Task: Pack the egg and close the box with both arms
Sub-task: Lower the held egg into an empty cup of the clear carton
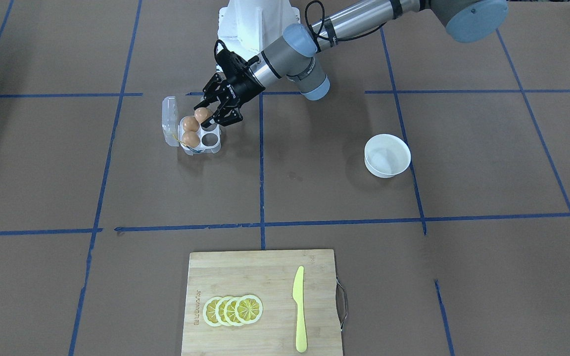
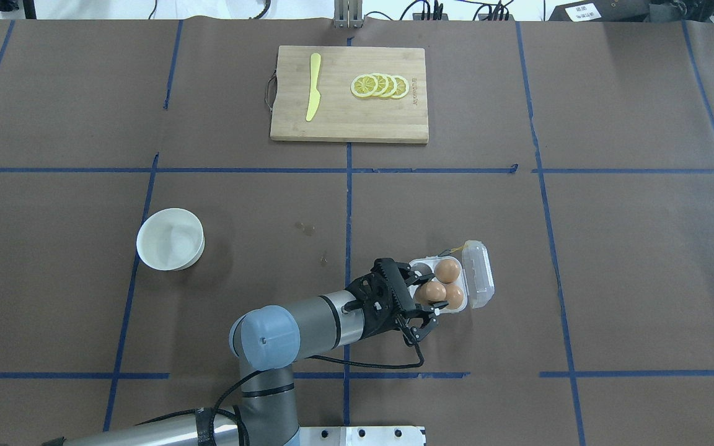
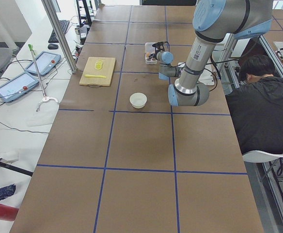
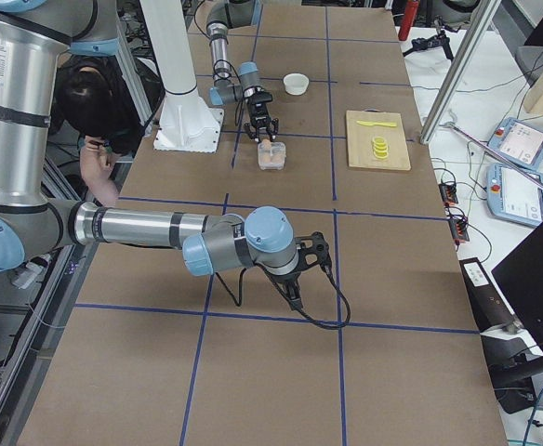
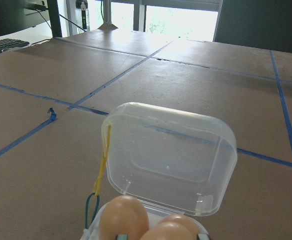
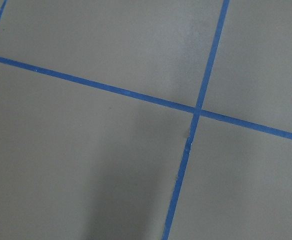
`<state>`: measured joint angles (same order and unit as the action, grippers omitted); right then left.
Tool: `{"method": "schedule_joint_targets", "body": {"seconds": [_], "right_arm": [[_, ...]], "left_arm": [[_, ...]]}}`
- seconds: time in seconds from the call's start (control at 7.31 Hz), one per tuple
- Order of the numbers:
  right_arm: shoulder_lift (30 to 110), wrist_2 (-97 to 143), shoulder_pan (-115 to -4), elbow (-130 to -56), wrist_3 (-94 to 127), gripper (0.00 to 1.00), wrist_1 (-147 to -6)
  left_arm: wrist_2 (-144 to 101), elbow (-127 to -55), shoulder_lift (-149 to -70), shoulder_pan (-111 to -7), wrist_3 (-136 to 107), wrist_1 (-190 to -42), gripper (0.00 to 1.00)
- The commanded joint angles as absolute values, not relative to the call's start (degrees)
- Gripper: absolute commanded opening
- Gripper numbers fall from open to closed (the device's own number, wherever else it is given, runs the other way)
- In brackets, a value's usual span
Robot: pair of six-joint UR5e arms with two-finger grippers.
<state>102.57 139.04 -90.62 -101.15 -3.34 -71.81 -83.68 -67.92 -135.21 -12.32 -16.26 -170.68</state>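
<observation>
You have the left arm (image 2: 307,325) coming in from the table's 6 o'clock edge in the overhead view. Its last links turn toward 3 o'clock and the wrist is roughly level. The left gripper (image 2: 428,300) has its fingers closed around an egg (image 2: 434,291). Your right arm (image 4: 151,226) stretches low over the table, with the right gripper (image 4: 295,283) pointing downward. Its jaws are wide open.

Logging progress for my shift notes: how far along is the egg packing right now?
Done: two eggs sit in the box's cups. In hand: the left claw holds a third egg just above the box; it looks not yet seated. Left: setting it down, then shutting the lid, which stands open. The right claw is far from the box.
</observation>
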Motion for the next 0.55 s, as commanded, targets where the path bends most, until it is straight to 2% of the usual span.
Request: {"method": "schedule_joint_targets", "body": {"seconds": [0.0, 0.41], "right_arm": [[102.57, 139.04, -90.62, -101.07, -3.34, 1.00, -71.81], [102.57, 139.04, -90.62, -101.07, -3.34, 1.00, -71.81]], "left_arm": [[-83.67, -67.76, -135.26, -12.13, -16.26, -170.60, 0.36], [-83.58, -67.76, -135.53, -12.04, -16.26, -170.60, 0.54]]}}
